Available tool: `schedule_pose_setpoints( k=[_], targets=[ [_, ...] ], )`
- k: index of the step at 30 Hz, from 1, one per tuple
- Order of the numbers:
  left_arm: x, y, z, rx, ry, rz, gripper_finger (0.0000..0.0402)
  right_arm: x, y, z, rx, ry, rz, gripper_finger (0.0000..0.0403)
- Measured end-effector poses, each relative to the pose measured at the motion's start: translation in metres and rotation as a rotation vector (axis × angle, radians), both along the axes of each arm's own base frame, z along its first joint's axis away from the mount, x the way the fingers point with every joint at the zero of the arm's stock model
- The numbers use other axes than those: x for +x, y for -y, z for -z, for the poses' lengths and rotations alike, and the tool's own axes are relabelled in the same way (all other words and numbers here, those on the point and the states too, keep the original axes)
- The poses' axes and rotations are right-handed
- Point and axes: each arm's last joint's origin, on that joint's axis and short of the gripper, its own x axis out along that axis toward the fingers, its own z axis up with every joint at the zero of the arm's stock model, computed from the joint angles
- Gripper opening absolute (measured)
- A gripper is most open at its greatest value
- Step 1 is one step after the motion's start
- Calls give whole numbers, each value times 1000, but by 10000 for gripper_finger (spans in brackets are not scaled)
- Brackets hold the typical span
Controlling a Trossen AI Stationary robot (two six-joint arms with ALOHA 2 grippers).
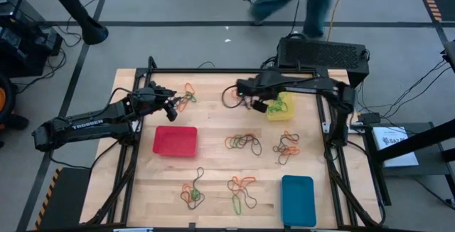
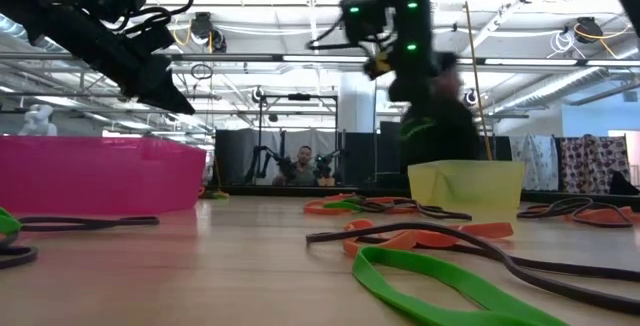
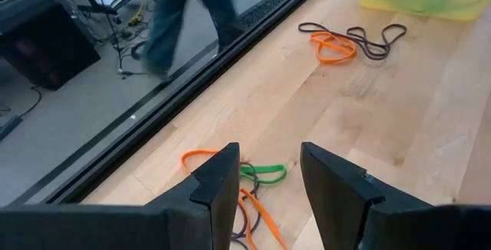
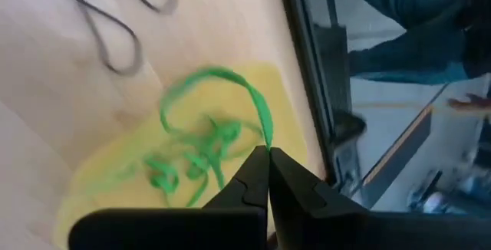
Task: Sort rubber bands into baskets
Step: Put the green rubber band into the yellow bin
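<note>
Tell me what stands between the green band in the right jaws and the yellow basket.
Nothing visible. The right gripper, shut on a green rubber band, hangs directly over the yellow basket, where other green bands already lie.

The left hand [image 1: 173,104] hangs at about ten o'clock, fingers [image 3: 219,185] spread apart. The right hand [image 1: 260,106] hangs at about one o'clock, fingers [image 4: 299,185] pinched together.
</note>
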Motion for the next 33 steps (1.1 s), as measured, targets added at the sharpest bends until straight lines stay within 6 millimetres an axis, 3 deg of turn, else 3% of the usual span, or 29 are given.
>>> schedule_pose_setpoints(
  k=[6,15,27,33],
  targets=[
    [1,-1,-3,14,30,0,148,-41,-3,-1,66,177,86,0],
    [2,0,-3,-18,64,-13,148,-72,-9,21,81,251,83,17],
    [3,1,-4,-66,104,14,148,-70,-13,28,96,263,60,91],
    [3,1,-4,-70,105,22,148,-51,-24,26,268,465,-20,110]
  ],
)
